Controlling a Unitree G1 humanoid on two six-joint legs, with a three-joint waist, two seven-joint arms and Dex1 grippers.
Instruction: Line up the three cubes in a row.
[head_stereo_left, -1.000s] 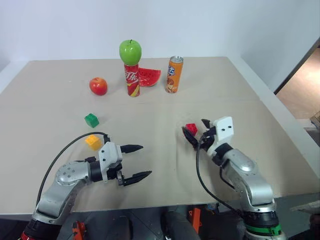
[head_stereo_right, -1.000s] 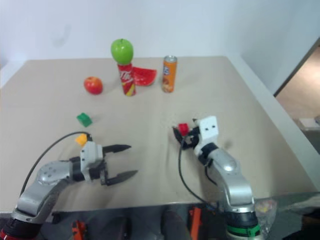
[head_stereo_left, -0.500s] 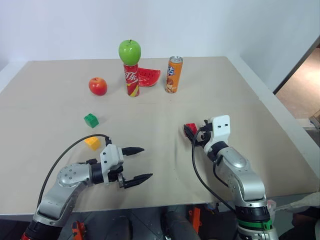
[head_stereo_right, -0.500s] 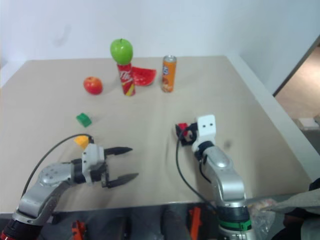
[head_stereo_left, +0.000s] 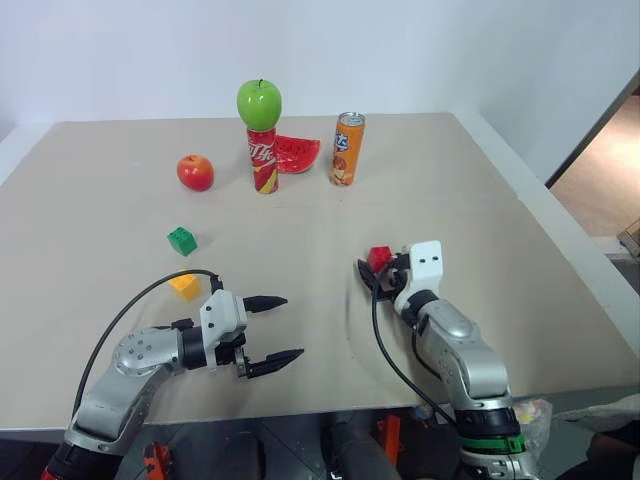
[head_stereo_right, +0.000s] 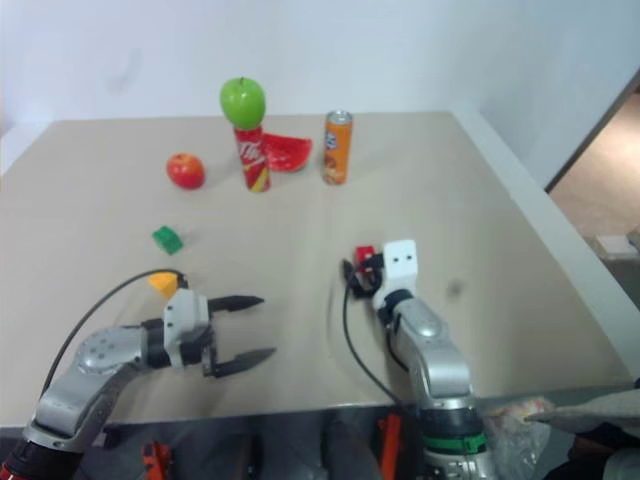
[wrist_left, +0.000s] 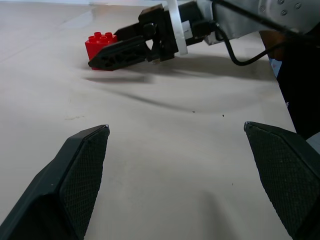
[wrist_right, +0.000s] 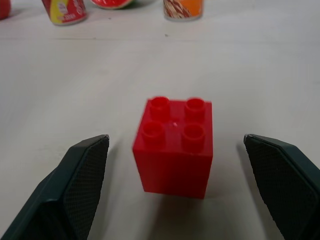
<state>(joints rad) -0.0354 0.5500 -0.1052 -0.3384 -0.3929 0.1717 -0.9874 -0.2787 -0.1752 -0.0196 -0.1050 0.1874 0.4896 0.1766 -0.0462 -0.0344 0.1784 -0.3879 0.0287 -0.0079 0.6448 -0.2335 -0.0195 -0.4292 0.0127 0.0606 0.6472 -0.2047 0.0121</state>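
The red cube (wrist_right: 175, 145) rests on the table between the wide-open fingers (wrist_right: 75, 195) of my right gripper (head_stereo_left: 378, 271), touching neither of them. The left wrist view shows the same cube (wrist_left: 100, 43) with the right gripper's black fingers (wrist_left: 125, 51) beside it. The green cube (head_stereo_left: 181, 240) and the yellow-orange cube (head_stereo_left: 184, 286) lie apart on the left side of the table. My left gripper (head_stereo_left: 293, 325) hovers open and holds nothing, to the right of the yellow-orange cube, pointing toward the right arm.
At the back stand a red cola can (head_stereo_left: 263, 160) with a green apple (head_stereo_left: 259, 103) on top, a red apple (head_stereo_left: 196, 172), a watermelon slice (head_stereo_left: 299, 153) and an orange can (head_stereo_left: 346, 149). The table's right edge (head_stereo_left: 560, 250) runs near the right arm.
My right gripper has swung to the left and lower, so its open fingers now stand on either side of the red cube. The left arm and the cubes have not moved.
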